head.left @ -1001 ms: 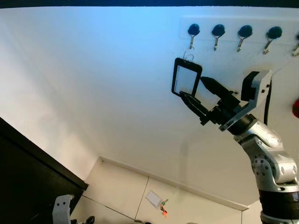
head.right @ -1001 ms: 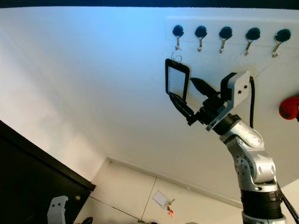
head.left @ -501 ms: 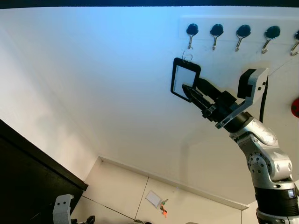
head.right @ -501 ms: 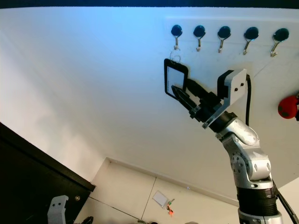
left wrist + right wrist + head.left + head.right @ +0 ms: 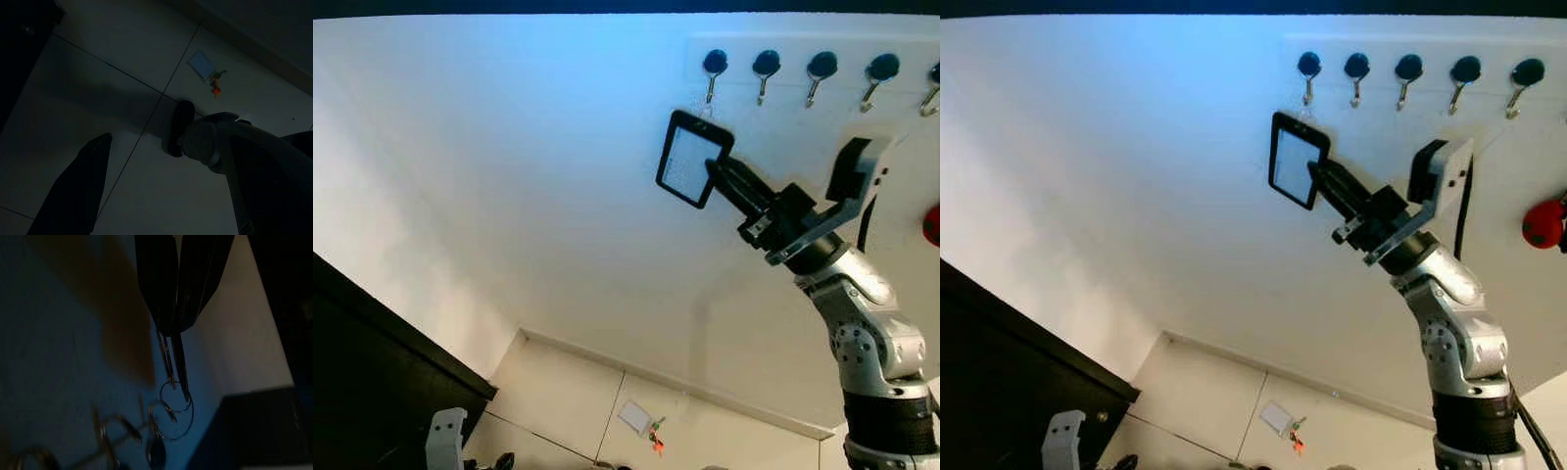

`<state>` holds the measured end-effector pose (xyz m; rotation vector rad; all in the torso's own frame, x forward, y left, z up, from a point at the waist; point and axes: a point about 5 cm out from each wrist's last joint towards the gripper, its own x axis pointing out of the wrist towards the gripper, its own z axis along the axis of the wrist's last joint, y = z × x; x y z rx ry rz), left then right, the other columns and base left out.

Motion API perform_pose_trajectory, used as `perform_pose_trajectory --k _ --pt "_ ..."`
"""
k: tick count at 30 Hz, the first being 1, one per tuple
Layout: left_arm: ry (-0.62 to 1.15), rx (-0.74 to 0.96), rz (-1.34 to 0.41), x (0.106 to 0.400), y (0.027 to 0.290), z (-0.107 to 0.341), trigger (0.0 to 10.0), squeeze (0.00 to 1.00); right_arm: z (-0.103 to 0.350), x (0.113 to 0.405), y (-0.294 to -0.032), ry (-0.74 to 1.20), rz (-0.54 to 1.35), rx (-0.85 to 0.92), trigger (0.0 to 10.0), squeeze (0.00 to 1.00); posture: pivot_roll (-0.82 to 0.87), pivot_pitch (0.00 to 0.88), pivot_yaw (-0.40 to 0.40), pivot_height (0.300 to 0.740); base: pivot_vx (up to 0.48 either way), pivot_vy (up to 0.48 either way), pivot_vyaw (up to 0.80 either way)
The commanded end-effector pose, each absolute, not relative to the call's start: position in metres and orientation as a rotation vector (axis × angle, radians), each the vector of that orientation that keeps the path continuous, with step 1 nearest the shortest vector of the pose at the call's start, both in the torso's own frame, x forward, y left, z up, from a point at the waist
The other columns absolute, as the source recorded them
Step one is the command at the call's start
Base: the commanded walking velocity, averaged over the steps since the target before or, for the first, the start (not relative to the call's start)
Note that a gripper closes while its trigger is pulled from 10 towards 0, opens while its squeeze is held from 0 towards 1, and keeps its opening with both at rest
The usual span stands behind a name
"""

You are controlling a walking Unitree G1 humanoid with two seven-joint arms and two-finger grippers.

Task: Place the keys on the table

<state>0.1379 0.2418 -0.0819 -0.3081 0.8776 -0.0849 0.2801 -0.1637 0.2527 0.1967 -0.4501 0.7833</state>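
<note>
Up on the wall, the right gripper (image 5: 713,171) has its jaws clamped on the right edge of a black-framed card holder (image 5: 691,158) whose metal key ring (image 5: 172,409) is at the first hook (image 5: 713,67) of the hook rack (image 5: 822,59) — the keys, as far as the task goes. The holder is a flat rectangle with a pale glossy face, and it tilts, its long axis leaning up toward the hook, with the jaws reaching along it from below and to the right. In the right wrist view the two dark fingers (image 5: 178,289) sit pressed together over the thin edge, with fine wire rings dangling past their tips. Whether the ring has cleared the hook is too small to tell, so the next move probably turns on lifting up and away from the wall. The left gripper (image 5: 146,161) hangs idle over the pale tiled floor (image 5: 568,382) — its jaws appear apart — where another small tag with an orange fob (image 5: 646,424) lies
</note>
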Motion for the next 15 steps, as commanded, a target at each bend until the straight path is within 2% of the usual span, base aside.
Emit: perform_pose_trajectory --k 1,15 --pt "0.901 -0.307 -0.090 0.1309 0.2396 -0.0851 10.0 0.00 0.2616 0.2754 -0.1594 -0.494 0.827 0.222 0.0 0.00 -0.13 0.116 0.129 0.740 0.000 0.000 0.00" --pt "0.908 -0.302 -0.096 0.1296 0.2392 -0.0857 10.0 0.00 0.2650 0.2691 -0.1541 -0.518 0.895 0.273 0.0 0.00 -0.13 0.109 0.128 0.740 0.000 0.000 0.00"
